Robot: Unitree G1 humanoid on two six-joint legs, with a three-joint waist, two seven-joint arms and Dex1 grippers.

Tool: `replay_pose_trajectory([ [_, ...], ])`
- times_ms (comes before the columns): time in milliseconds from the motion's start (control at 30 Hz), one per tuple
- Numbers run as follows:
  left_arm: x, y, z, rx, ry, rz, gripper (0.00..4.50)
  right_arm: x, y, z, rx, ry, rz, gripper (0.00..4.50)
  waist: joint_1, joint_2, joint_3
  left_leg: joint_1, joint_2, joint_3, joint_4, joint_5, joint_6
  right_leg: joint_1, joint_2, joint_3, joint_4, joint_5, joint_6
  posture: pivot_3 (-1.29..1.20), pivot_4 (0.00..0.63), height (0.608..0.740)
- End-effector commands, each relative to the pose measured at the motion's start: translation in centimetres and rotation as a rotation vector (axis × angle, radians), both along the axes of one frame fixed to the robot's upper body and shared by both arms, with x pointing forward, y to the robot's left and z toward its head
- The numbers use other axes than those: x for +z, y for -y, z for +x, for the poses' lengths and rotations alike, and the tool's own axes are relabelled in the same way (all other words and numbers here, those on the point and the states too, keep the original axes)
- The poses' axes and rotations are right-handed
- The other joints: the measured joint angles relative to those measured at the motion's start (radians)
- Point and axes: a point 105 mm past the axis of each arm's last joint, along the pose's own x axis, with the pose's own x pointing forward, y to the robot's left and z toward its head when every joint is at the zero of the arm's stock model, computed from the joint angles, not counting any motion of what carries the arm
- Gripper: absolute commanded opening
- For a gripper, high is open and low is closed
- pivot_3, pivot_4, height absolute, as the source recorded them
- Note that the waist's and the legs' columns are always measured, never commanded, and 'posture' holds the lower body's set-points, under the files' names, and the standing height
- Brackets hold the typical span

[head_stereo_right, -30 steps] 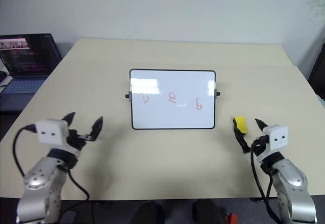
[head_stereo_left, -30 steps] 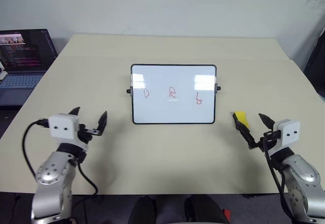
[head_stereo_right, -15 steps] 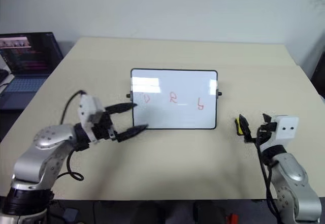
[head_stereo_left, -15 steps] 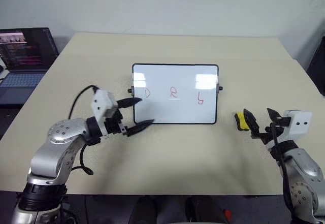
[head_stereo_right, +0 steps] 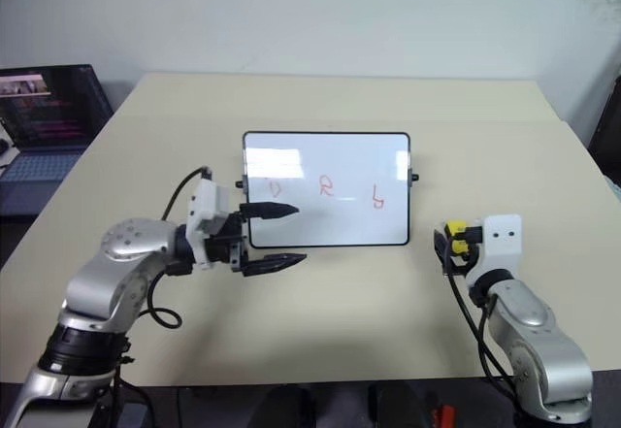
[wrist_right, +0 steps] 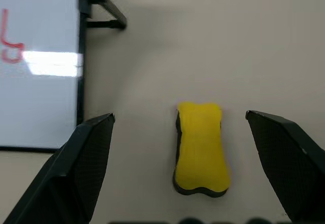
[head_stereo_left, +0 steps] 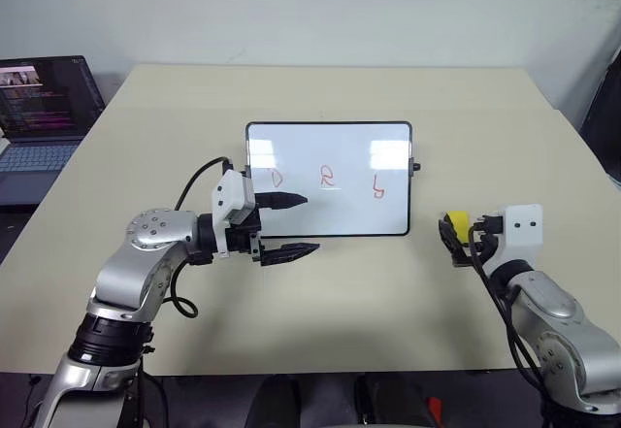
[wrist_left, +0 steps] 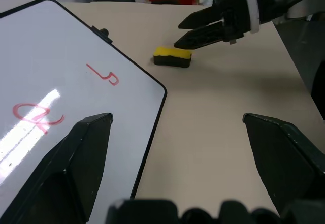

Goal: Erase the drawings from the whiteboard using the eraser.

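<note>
The right end effector (wrist_right: pixel 177 183) has its two black fingers (wrist_right: pixel 84 168) spread wide, and the eraser (wrist_right: pixel 199 148) lies on the desk (head_stereo_left: pixel 340 312) in the gap between them, touched by neither finger. From the head views the yellow block is half hidden behind the white wrist housing and the dark finger bases, so only its top edge shows there; its dark underside is a thin strip in the right wrist view. The eraser sits at about 4 o'clock from the whiteboard (head_stereo_left: pixel 330 156), just off the board's lower right corner and apart from the frame.

The left end effector (head_stereo_left: pixel 296 224) is also spread, pointing sideways toward 3 o'clock. Its upper finger (head_stereo_left: pixel 286 199) overlaps the board's lower left area in the head views, while the lower finger lies over bare desk below the frame; whether the upper finger touches the board cannot be told. In the left wrist view the finger bases are cut off by the picture edge.

The whiteboard lies near the desk's middle, with a black knob visible at its right short side; the left knob is visible close to the left arm. The drawings (head_stereo_left: pixel 327 178) run in a row across the board: the middle and right red marks read clearly, while the left one is faint and sits right beside the upper finger. Glare patches wash out parts of the white surface.

A laptop (head_stereo_left: pixel 44 108) at 10 o'clock is cut off by the picture's edge.
</note>
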Motion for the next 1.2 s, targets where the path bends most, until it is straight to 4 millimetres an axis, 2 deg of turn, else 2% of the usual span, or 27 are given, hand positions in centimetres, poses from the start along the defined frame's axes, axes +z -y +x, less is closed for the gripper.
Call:
replay_pose_trajectory([
  [33,1.0,0.4,-0.2,-0.026,0.052,-0.007,4.5,0.7,1.0,1.0,-0.045,0.03,-0.024,4.46,0.0,0.0,0.0,0.0,0.0,0.0,0.0,0.0,0.0,0.0,0.0,0.0,0.0,0.0,0.0,0.0,0.15,0.74],
  [400,1.2,0.7,-1.5,-0.071,0.062,0.01,4.5,-0.5,0.7,2.9,-0.015,-0.029,-0.011,4.46,0.0,0.0,0.0,0.0,0.0,0.002,0.0,0.0,0.001,-0.001,0.0,0.002,-0.001,0.0,0.0,0.0,0.15,0.74],
  [933,1.2,0.5,-1.5,-0.049,0.062,0.011,4.5,-2.0,1.4,3.7,-0.013,-0.072,-0.002,4.46,0.0,0.0,0.0,0.0,0.0,0.003,0.0,0.0,0.001,-0.001,0.0,0.002,0.0,0.0,0.0,0.0,0.15,0.74],
  [1033,1.3,0.4,-1.5,-0.042,0.061,0.01,4.5,-1.7,1.6,4.0,-0.022,-0.051,0.012,3.85,0.0,0.0,0.0,0.0,0.0,0.003,0.0,0.0,0.001,-0.001,0.0,0.002,0.0,0.0,0.0,0.0,0.15,0.74],
  [1200,1.0,0.3,-1.5,-0.031,0.054,0.009,4.5,-1.8,2.1,4.3,-0.049,-0.046,0.027,2.06,0.0,0.0,0.0,0.0,0.0,0.003,0.0,0.0,0.001,-0.001,0.0,0.003,-0.001,0.0,0.0,0.0,0.15,0.74],
])
